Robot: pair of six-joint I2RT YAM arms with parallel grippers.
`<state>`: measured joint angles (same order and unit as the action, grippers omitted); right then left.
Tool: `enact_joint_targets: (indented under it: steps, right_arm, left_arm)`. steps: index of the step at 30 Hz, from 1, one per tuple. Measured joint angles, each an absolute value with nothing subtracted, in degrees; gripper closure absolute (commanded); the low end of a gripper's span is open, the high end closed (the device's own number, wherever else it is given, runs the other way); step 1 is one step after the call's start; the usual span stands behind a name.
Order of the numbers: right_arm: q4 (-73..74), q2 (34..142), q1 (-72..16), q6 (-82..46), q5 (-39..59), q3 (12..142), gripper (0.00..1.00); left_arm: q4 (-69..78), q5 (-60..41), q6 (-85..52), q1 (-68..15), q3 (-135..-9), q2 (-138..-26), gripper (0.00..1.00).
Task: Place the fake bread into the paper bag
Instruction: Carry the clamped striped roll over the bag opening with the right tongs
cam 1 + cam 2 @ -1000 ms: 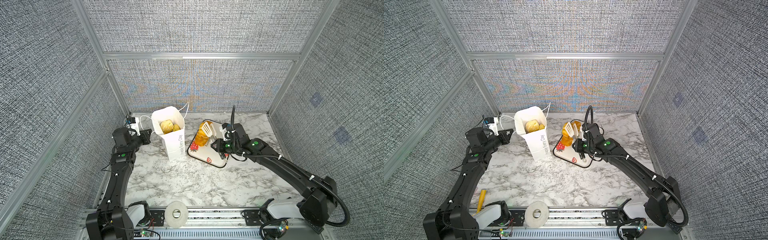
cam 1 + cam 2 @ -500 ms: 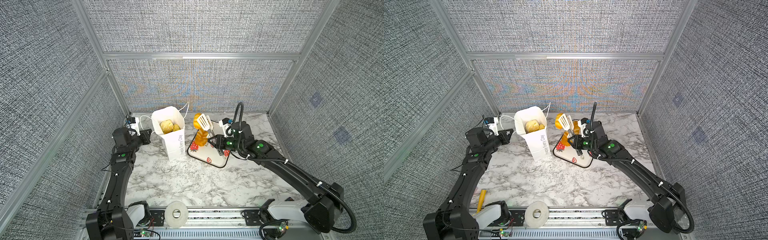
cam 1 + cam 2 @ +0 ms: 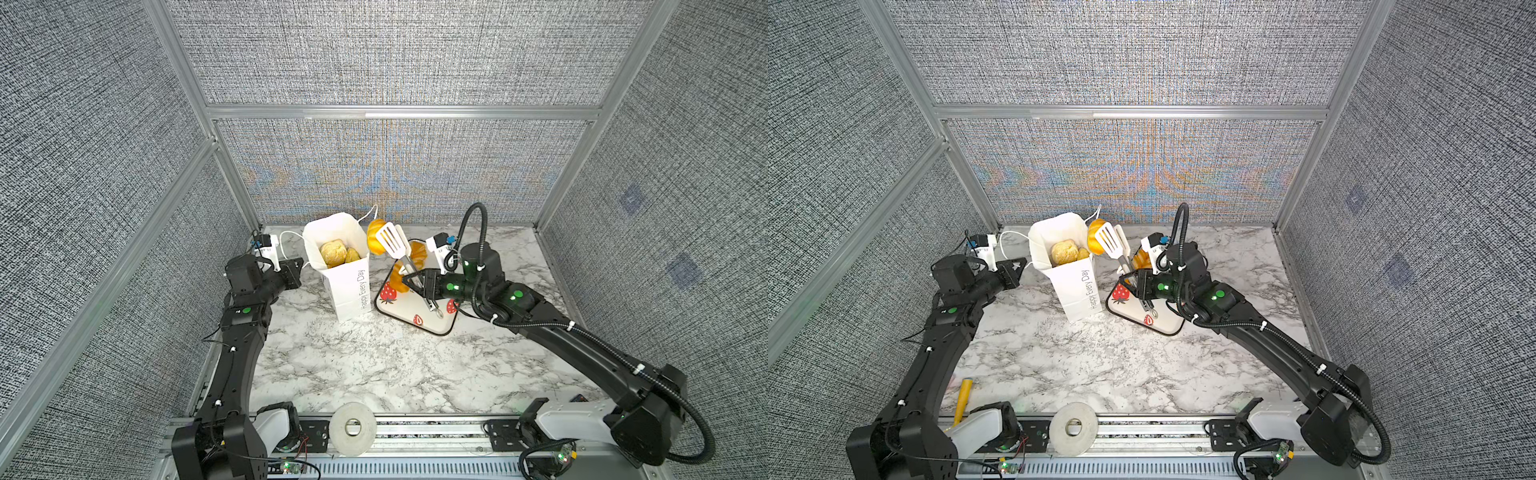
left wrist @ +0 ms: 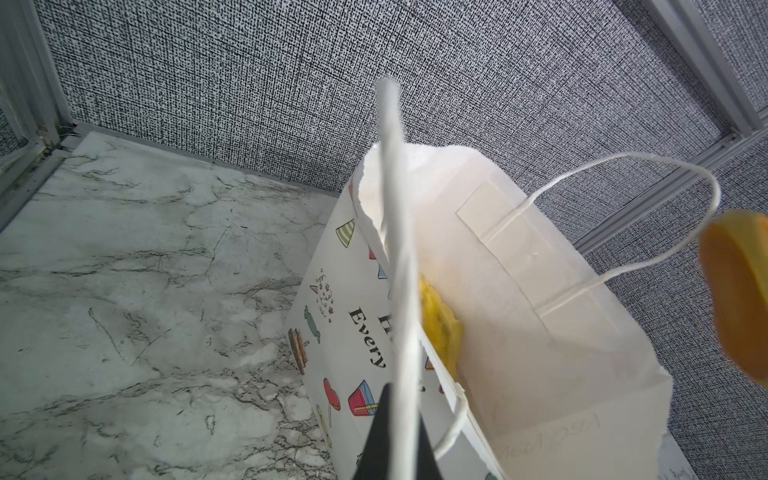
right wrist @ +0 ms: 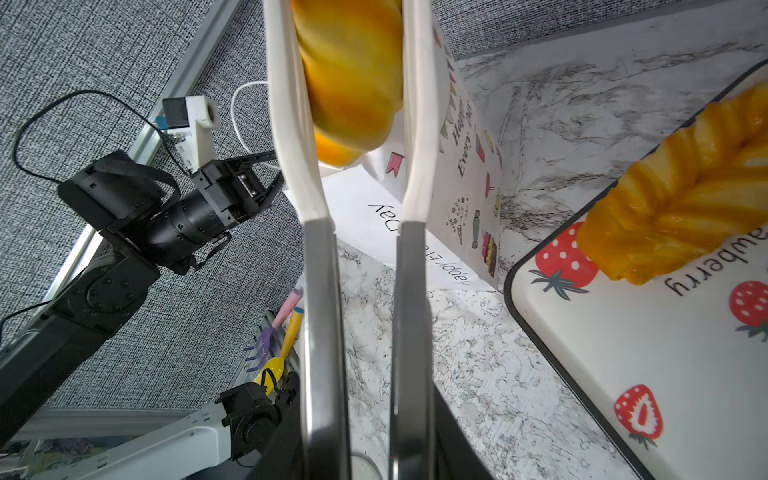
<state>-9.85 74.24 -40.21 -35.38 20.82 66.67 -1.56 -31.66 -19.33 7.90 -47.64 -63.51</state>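
Right gripper (image 3: 415,283) clamped the tongs (image 3: 392,245); tongs pinched a bread roll (image 3: 374,240), held up just beside the paper bag (image 3: 353,291) rim; left gripper (image 3: 299,266) closed on the cord handle (image 4: 392,187); more bread (image 3: 334,252) sat inside the bag; braided loaf (image 5: 673,174) lay on the tray (image 3: 399,311).

Enclosure: grey woven fabric panels (image 3: 374,54) on three sides, framed in aluminium extrusion (image 3: 399,112), horizontal bar across upper centre of both top views. White marble-veined counter (image 3: 374,365) fills lower centre, slotted rail (image 3: 415,469) along bottom edge. Lighting flat, even.
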Motion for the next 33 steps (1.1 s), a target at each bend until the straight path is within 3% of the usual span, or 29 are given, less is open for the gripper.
enact_joint_targets:
  steps: [33]
  right_arm:
    - [-7.4, 85.45, -43.13, -36.03, 20.91, 74.19, 0.67]
  left_arm:
    - [-1.56, -31.64, -19.33, 7.9, -47.64, -63.48, 1.0]
